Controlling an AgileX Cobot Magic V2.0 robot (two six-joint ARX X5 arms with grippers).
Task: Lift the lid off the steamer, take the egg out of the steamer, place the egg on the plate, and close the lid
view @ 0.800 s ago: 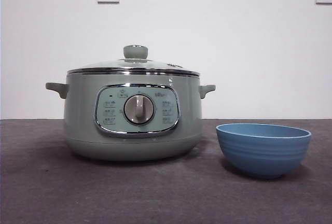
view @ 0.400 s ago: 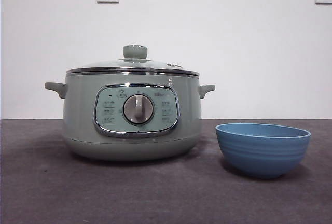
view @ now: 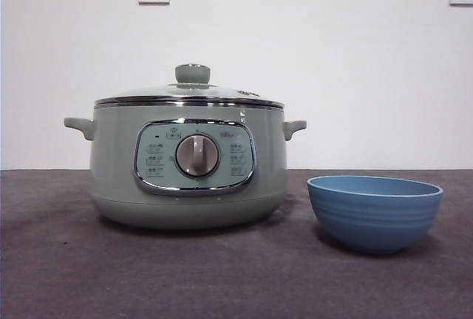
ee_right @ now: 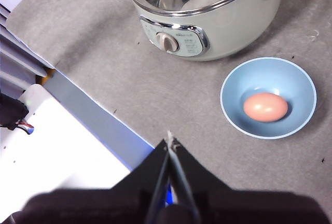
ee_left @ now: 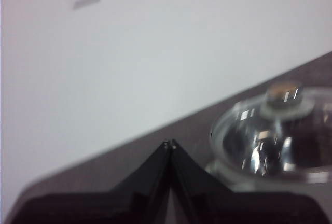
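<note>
Nothing has moved since earlier: lid (view: 189, 90) seats on steamer (view: 188, 164), egg (ee_right: 265, 106) rests in plate (ee_right: 268, 98). We judge the task done, so left hand (ee_left: 170, 143) and right hand (ee_right: 169, 141) hang clear, closed, empty.

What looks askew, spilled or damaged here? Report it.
Nothing stands out. The lid sits level on the steamer, the egg lies whole in the plate, and nothing is spilled. Left gripper and right gripper are both shut, empty.
</note>
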